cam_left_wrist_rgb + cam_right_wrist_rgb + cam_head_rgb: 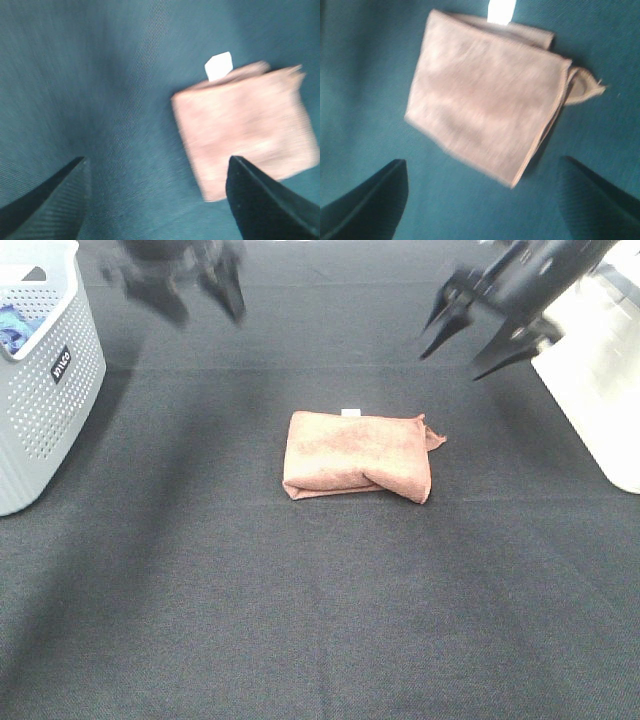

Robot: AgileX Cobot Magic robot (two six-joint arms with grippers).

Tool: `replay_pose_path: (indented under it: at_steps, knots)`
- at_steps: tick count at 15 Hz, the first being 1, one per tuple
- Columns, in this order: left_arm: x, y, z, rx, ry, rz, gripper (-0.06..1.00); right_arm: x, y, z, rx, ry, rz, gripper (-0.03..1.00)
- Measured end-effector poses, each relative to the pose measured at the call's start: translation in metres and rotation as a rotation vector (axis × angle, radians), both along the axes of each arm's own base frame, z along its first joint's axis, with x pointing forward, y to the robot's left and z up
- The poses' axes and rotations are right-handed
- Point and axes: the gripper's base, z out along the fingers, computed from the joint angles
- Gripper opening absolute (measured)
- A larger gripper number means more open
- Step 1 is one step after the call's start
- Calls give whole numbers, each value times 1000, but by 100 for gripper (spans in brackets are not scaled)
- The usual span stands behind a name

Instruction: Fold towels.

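I see both arms raised beyond the towel (357,456), left gripper (205,295) and right gripper (478,336) each with jaws spread, holding nothing. The towel lies folded on the black table cover (300,620), a grey perforated basket (45,390) well off to its left

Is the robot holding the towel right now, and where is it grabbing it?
No, nothing is held. Both the left gripper and the right gripper are open above the table, and the folded towel lies there by itself.
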Motion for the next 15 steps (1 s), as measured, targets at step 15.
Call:
replay_pose_path:
  at_steps: [15]
  knots:
    - [-233, 78, 92, 223, -59, 75, 71, -206, -31, 100, -183, -160, -69, 76]
